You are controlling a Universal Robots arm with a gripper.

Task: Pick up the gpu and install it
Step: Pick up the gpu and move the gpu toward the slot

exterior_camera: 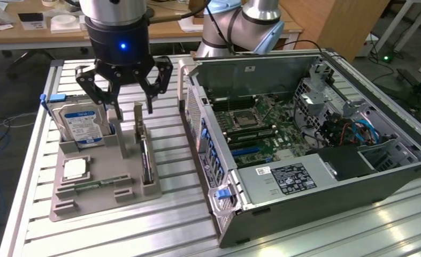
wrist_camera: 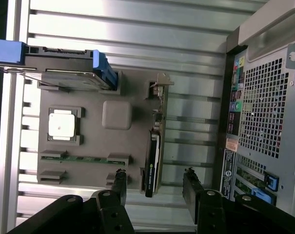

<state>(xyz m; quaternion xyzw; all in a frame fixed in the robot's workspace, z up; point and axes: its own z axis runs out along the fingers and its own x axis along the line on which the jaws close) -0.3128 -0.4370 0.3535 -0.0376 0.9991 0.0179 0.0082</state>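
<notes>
Silver metal slats with long grooves make up the table (exterior_camera: pixel 182 230). On it lies a flat grey plastic tray (exterior_camera: pixel 117 160) with square edges and small raised blocks.

The gpu (exterior_camera: pixel 144 158) stands on its thin edge in a slot along the tray's side nearest the computer case (exterior_camera: pixel 381 171). It is a thin, flat card with a dark face, and its shiny metal end plate (exterior_camera: pixel 139 113) sticks up at the far end.

The black gripper (exterior_camera: pixel 132 111) hangs over the tray with its jaws wide open. It holds nothing. In the wrist view one finger (wrist_camera: pixel 120 183) sits on each side of the card, with a clear gap between each finger and the card.

A strip of bare table runs between the tray and the case, so the card's outer side has room. On its other side a small grey block stands close to it. A thick silver hard drive (exterior_camera: pixel 80 126) with a blue and white label leans at the tray's far end, on the exterior view's left. A square chip (exterior_camera: pixel 75 169) lies flat and a narrow green memory stick (exterior_camera: pixel 94 186) stands on its long edge nearer the camera.

The dark metal case lies on its side with its big side open. Inside are a green board (exterior_camera: pixel 257 131), blue slots and cables. The wall that faces the tray has many tiny holes.
</notes>
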